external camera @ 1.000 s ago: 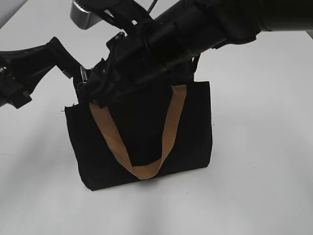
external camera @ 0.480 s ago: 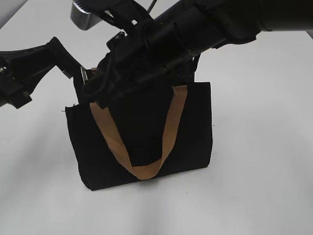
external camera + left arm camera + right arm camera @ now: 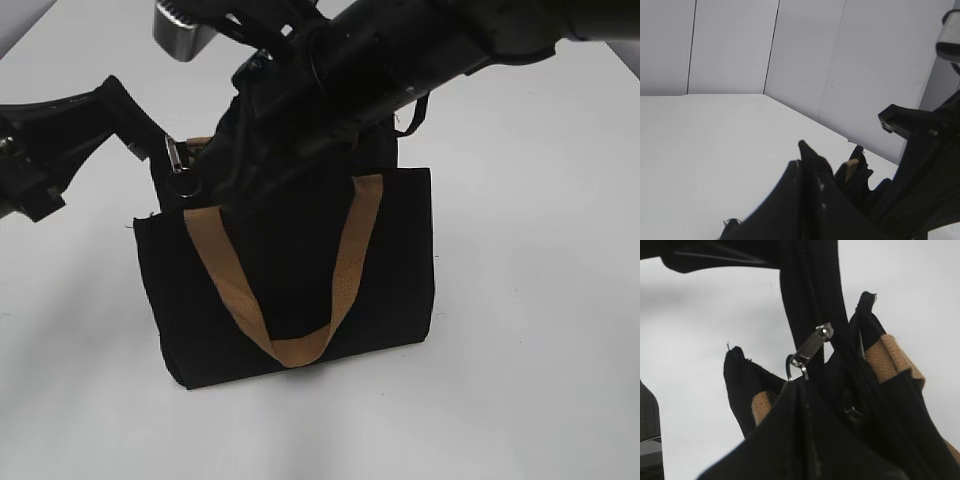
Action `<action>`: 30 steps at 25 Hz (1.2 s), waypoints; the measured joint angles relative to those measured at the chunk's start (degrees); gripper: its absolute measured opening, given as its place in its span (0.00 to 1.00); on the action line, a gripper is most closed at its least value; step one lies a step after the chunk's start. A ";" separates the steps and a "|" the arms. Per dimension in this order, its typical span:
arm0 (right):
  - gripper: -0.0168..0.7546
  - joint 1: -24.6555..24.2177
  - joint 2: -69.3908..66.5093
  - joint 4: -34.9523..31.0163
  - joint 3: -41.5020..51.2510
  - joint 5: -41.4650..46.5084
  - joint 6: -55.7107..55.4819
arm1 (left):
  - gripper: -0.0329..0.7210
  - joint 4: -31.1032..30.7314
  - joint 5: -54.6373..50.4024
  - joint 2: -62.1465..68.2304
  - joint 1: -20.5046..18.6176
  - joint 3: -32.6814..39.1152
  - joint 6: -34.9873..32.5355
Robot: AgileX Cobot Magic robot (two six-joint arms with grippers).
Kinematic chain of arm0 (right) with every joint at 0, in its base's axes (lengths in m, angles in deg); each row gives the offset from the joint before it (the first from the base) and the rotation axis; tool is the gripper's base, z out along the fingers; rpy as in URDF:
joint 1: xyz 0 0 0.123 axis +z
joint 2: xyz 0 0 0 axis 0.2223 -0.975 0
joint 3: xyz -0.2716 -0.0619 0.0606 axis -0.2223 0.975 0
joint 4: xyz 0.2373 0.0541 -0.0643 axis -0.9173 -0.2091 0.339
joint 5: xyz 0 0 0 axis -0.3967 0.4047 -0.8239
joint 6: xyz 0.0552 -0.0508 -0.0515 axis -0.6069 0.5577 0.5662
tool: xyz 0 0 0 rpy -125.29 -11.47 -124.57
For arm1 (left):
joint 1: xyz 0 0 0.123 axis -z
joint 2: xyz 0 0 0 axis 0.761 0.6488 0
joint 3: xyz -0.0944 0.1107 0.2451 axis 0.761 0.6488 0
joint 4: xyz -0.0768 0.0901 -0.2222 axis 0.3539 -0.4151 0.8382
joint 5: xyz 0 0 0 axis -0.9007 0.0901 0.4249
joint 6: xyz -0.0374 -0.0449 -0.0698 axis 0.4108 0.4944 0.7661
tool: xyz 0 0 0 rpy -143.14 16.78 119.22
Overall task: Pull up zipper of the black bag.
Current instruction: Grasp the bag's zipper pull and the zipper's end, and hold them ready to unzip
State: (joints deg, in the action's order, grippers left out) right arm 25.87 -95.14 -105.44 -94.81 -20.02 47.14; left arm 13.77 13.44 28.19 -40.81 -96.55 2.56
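Observation:
The black bag (image 3: 300, 290) stands upright on the white table, one tan handle (image 3: 345, 265) hanging down its front. My right gripper (image 3: 207, 178) reaches across from the upper right to the bag's top left corner. In the right wrist view my right gripper (image 3: 802, 386) is shut beside the ring of the silver zipper pull (image 3: 811, 346), which sits on the black zip track (image 3: 807, 285). The ring also shows in the exterior view (image 3: 178, 166). My left gripper (image 3: 148, 132) is at the bag's top left edge. In the left wrist view it (image 3: 805, 151) is shut on black bag fabric.
The white table (image 3: 540, 330) lies all around the bag. White wall panels (image 3: 740, 45) stand behind the table in the left wrist view. The right arm's thick black body (image 3: 400, 50) covers the bag's top edge.
My right arm has lifted a little up and to the right, and the silver ring now shows at the bag's top left. The left arm and the bag have not moved.

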 joint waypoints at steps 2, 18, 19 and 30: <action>0.05 0.00 0.00 0.12 0.00 0.00 0.06 | 0.05 0.00 0.00 0.00 0.00 0.00 0.00; 0.33 0.02 -2.31 -0.76 0.00 -2.69 5.38 | 0.05 -0.05 -0.06 0.00 0.00 0.00 0.07; 0.33 0.02 -2.37 -0.78 0.00 -2.76 5.49 | 0.05 -0.10 -0.06 0.00 0.00 0.00 0.07; 0.12 2.69 -3.58 -1.22 -0.04 -6.56 8.88 | 0.05 -0.16 -0.10 0.00 0.00 0.00 0.09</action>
State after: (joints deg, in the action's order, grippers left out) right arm 28.56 -98.73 -106.65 -94.85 -26.59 56.02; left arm 13.61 13.34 28.19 -40.81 -96.55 2.65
